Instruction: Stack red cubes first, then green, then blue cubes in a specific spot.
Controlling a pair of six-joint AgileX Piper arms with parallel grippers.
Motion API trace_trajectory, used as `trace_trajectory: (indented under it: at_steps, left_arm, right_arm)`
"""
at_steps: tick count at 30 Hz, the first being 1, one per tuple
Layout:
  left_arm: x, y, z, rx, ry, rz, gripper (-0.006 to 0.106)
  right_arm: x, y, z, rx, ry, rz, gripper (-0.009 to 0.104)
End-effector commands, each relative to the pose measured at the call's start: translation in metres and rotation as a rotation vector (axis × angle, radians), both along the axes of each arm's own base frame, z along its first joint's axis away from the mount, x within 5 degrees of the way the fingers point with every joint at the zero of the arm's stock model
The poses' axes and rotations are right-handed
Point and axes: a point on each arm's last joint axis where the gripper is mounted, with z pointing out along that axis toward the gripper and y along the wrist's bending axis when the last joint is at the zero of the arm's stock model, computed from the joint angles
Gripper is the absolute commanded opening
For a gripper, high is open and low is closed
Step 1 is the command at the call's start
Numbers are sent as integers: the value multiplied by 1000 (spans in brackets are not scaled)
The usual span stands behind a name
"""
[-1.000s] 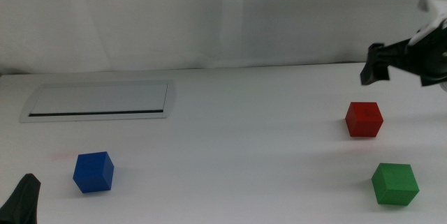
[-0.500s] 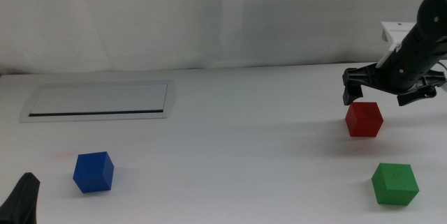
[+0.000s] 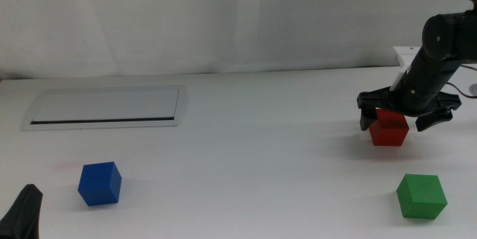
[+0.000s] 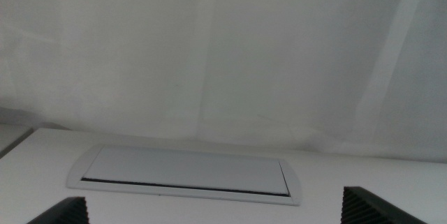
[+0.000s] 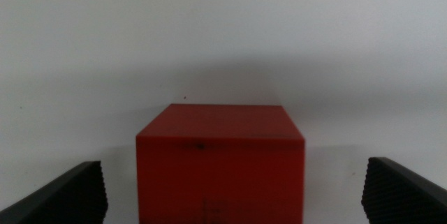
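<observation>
- The right gripper [image 3: 406, 118] is low over the red cube [image 3: 389, 129] at the right side of the table [image 3: 261, 157]. Its jaws are spread wide, one on each side of the cube, and they do not touch it.
- In the right wrist view the red cube [image 5: 220, 161] sits on the white table between the two jaws, with free space on both sides.
- The green cube [image 3: 421, 196] lies near, closer to the front edge, apart from the red one.
- The blue cube [image 3: 100, 183] is well apart, at the left front.
- The silver-framed panel [image 3: 104, 107] lies flat at the left back.
- The left gripper [image 3: 22, 215] waits at the bottom left corner, its jaws released, wide apart in the left wrist view.
</observation>
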Motion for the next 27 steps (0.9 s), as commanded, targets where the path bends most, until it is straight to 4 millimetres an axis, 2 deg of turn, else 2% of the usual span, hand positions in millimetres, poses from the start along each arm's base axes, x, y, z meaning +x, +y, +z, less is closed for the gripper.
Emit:
trace_trajectory:
  at_steps: [1, 5, 8, 14, 18, 19, 21, 22, 23, 27]
  left_arm:
    - [0, 0, 0, -11, -12, 2, 90]
    - [0, 0, 0, -11, -12, 2, 90]
    - [0, 0, 0, -11, -12, 2, 90]
    - [0, 0, 0, -11, -12, 2, 90]
    - [0, 0, 0, -11, -12, 2, 90]
    - [0, 0, 0, -11, -12, 2, 90]
    - [0, 0, 0, -11, -12, 2, 90]
    - [0, 0, 0, -11, -12, 2, 90]
    - [0, 0, 0, -11, -12, 2, 90]
    - [0, 0, 0, -11, -12, 2, 90]
  right_arm:
    - [2, 3, -4, -9, 0, 12, 99]
    - [5, 4, -7, -1, -27, -2, 92]
    - [7, 5, -10, 2, -35, -7, 76]
    - [5, 6, -25, -5, 26, -10, 36]
    - [5, 6, -28, -10, 35, -8, 2]
    - [8, 6, -14, -7, -10, -4, -3]
    - [9, 6, 1, -2, -51, -2, -3]
    - [9, 8, 21, 7, -93, -4, -3]
    - [9, 8, 31, 16, -113, -23, -3]
    - [-4, 13, 73, 55, -184, -78, -3]
